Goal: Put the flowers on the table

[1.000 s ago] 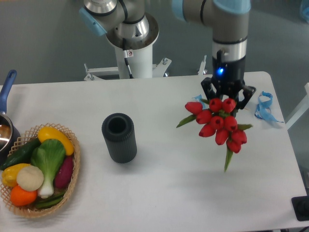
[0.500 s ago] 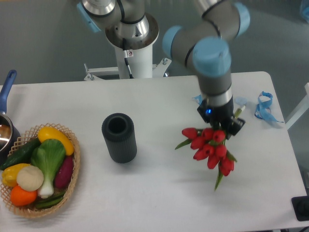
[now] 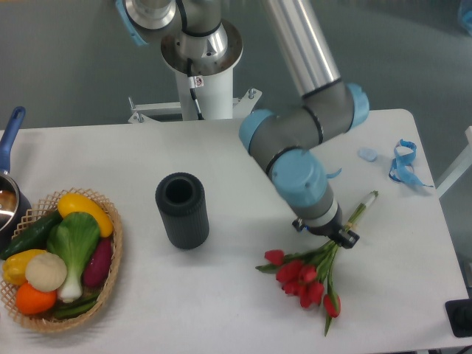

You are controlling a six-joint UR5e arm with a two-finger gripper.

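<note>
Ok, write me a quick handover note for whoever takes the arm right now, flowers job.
Gripper: low over the table, around the flowers' stems; jaws hidden, so I cannot tell open or shut.
Flowers: lying near the table's front right, heads toward the front, stem ends pointing back right.
Done: bunch brought down to the tabletop.
Left: confirm release, lift the arm away.

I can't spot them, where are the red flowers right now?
The flowers are low on the right side of the table, just under the claw, right of the black cup.
</note>
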